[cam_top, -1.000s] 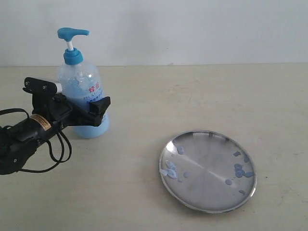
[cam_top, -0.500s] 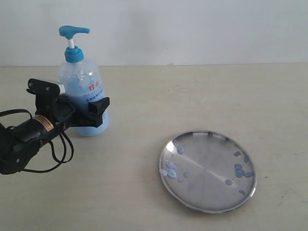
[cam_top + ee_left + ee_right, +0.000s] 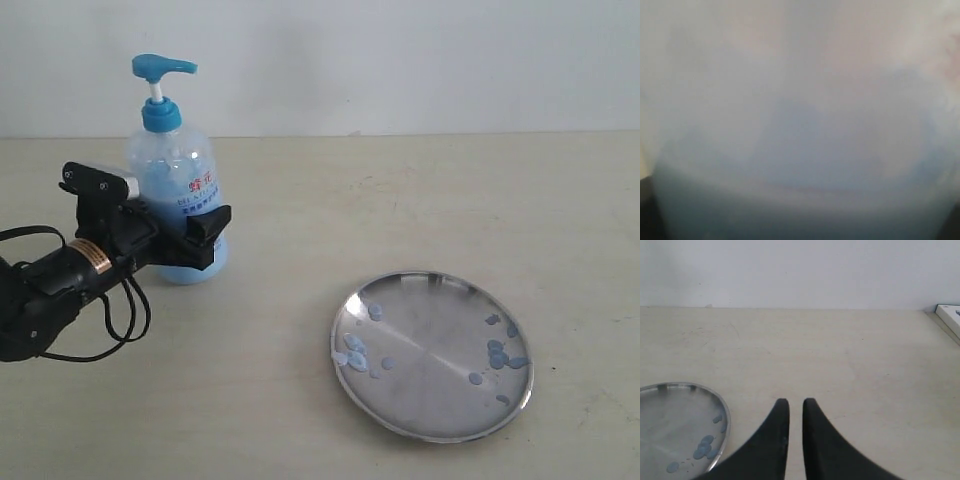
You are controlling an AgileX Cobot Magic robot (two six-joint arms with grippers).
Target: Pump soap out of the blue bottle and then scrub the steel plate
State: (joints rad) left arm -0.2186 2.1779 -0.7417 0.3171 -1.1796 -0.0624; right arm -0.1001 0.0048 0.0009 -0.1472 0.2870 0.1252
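Note:
The blue bottle (image 3: 181, 182) stands upright on the table at the back left, its blue pump head (image 3: 162, 70) up, with light blue soap inside. My left gripper (image 3: 160, 218) is shut on its body, one finger (image 3: 208, 234) on each side. In the left wrist view the bottle (image 3: 800, 125) is a pale blue blur that nearly fills the frame between the dark jaws at the bottom corners. The steel plate (image 3: 430, 335) lies to the front right, dotted with soap blobs (image 3: 354, 350). My right gripper (image 3: 795, 402) is shut on nothing above bare table beside the plate (image 3: 670, 420); the exterior view does not show it.
A black cable (image 3: 115, 315) loops under the left arm. The flat beige table (image 3: 400, 200) ends at a white wall behind. The corner of a white object (image 3: 950, 315) shows at the edge of the right wrist view.
The bottle and my left gripper on it have shifted slightly to the right. The plate has not moved.

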